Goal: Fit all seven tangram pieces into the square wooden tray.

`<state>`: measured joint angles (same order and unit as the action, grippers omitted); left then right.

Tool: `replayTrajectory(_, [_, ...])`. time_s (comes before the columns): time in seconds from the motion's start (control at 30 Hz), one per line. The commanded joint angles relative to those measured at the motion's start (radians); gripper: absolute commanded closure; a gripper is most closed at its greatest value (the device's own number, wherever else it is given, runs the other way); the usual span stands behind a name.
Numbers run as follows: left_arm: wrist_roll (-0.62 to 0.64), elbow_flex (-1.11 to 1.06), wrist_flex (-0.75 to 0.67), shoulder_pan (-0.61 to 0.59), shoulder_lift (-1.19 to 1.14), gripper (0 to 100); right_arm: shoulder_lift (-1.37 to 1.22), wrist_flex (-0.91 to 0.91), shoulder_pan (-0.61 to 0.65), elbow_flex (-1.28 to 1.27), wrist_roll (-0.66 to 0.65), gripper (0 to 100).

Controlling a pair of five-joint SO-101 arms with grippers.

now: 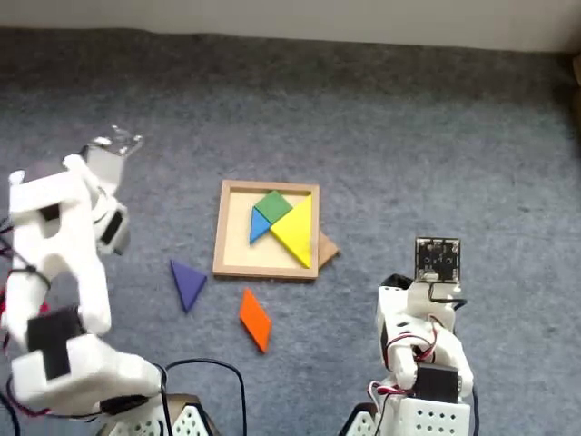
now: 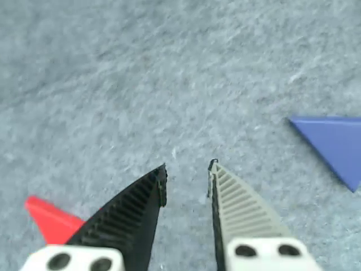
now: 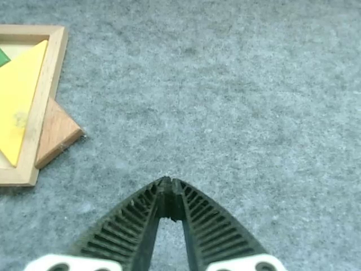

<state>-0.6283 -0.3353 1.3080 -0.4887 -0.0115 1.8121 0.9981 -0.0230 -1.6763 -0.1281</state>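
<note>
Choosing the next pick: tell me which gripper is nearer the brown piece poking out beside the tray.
Right. The right gripper is close beside the brown piece; the left gripper is well off the opposite side of the tray.

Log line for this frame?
tray: green piece, blue piece, yellow piece | outside: purple triangle, orange piece, brown piece, red piece | left hand open | right hand shut

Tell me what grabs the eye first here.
The wooden tray sits on the grey carpet, holding a yellow triangle, green square and small blue triangle. Outside it, a purple triangle and orange parallelogram lie loose. The left gripper is open over bare carpet.
</note>
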Motion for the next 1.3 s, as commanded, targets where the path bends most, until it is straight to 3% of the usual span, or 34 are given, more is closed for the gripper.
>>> replayTrajectory(0.0, [0.011,-0.051,0.04,-0.117,0.214,87,0.004,0.002,-0.015,-0.143,0.002,97.4])
replayTrajectory(0.1, [0.009,-0.128,0.032,-0.237,0.335,85,0.004,0.002,-0.035,-0.143,0.002,97.4])
replayTrajectory(0.3, [0.009,-0.272,0.017,-0.466,0.437,65,0.004,0.002,-0.038,-0.143,0.002,97.4])
replayTrajectory(0.47, [0.006,-0.328,-0.138,-0.601,0.423,65,0.004,0.002,-0.038,-0.143,0.002,97.4])
replayTrajectory(0.73, [0.012,-0.257,-0.224,-0.65,0.217,65,0.004,0.002,-0.036,-0.143,0.002,97.4])
replayTrajectory(1.27, [0.012,0.067,-0.222,-0.68,-0.188,65,0.004,0.002,-0.039,-0.143,0.002,97.4])
